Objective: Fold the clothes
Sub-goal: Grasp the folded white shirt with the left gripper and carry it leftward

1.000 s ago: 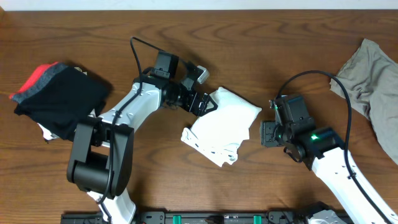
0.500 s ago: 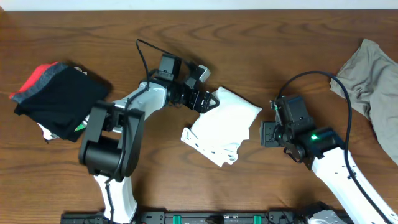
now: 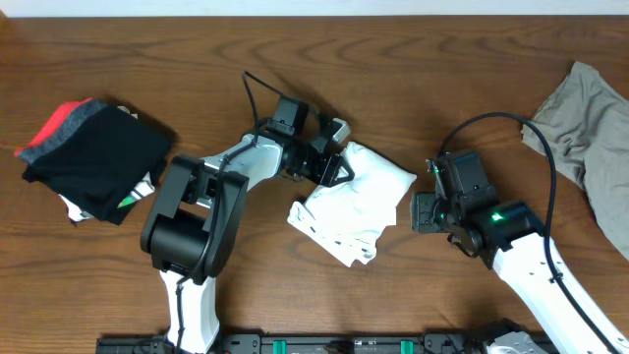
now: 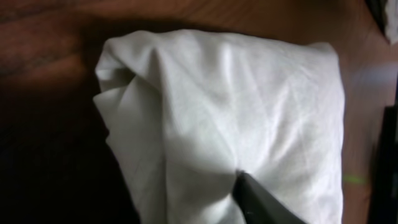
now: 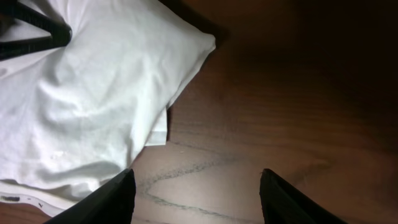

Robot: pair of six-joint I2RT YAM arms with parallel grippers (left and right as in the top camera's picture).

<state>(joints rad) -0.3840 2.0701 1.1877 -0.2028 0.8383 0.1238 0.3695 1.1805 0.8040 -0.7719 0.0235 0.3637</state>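
A folded white T-shirt [image 3: 356, 202] lies mid-table, also filling the left wrist view [image 4: 236, 106] and the left of the right wrist view [image 5: 81, 93]. My left gripper [image 3: 336, 165] sits at its upper-left edge, jaws closed in on the cloth. One dark finger [image 4: 264, 205] presses into a pucker of fabric; the other finger is hidden. My right gripper [image 3: 418, 211] hovers just right of the shirt. It stands open [image 5: 196, 199] over bare wood, holding nothing.
A pile of black and red garments [image 3: 93, 157] lies at the left. A khaki-grey garment [image 3: 590, 128] is spread at the right edge. Brown wooden table [image 3: 442, 79] surrounds the shirt; the rig's base rail runs along the front edge.
My left gripper has slid right onto the shirt's upper-left edge and closed from wide open, bunching the cloth. The right arm has not moved.
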